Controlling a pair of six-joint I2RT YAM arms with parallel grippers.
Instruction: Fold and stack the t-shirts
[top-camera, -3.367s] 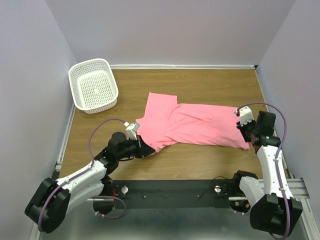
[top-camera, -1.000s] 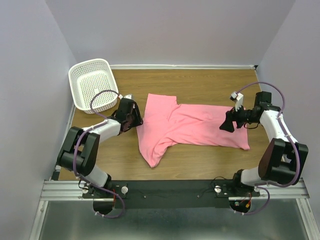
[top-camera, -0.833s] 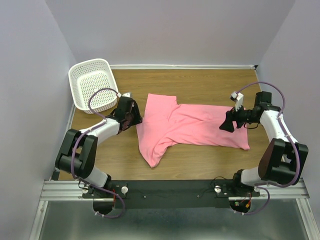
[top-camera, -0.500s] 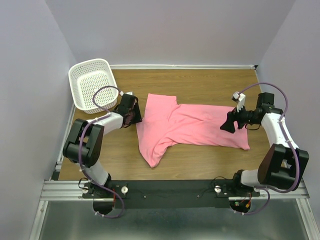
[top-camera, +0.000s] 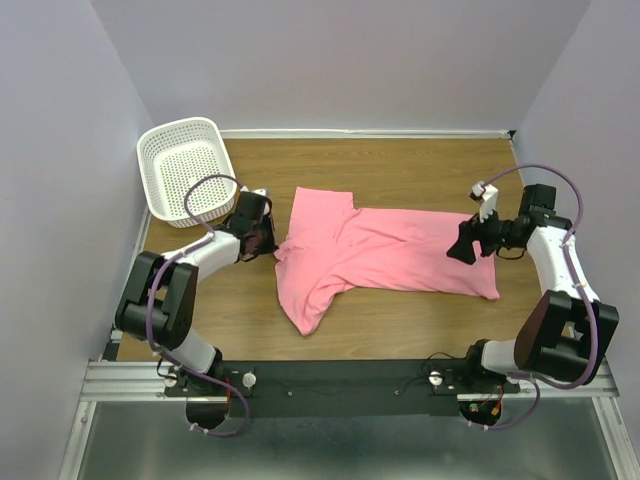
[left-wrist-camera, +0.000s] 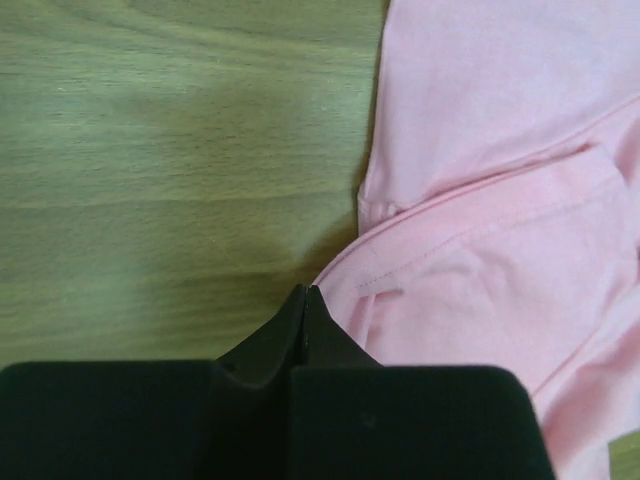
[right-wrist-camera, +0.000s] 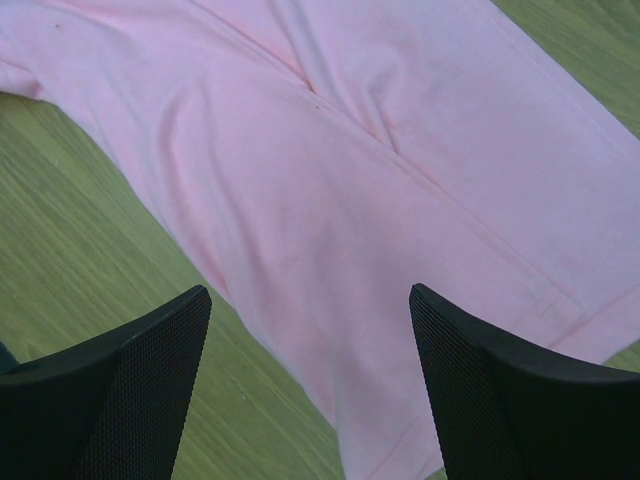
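The pink t-shirt (top-camera: 390, 250) lies spread and partly folded across the middle of the table, one sleeve towards the far left. My left gripper (top-camera: 268, 240) is low at the shirt's left edge. In the left wrist view the shut tips (left-wrist-camera: 305, 292) pinch the hem of the shirt (left-wrist-camera: 500, 150). My right gripper (top-camera: 465, 248) is wide open just above the shirt's right part. The right wrist view shows it (right-wrist-camera: 310, 390) hovering over the cloth (right-wrist-camera: 350, 150), holding nothing.
A white perforated basket (top-camera: 178, 126) stands at the far left corner, just behind the left arm. Walls close the table on the left, back and right. Bare wood (top-camera: 400, 320) shows in front of the shirt.
The left gripper has left the shirt's near corner, swung to its left edge and closed there. The right gripper moved left over the shirt's right part, then drew back slightly to the right.
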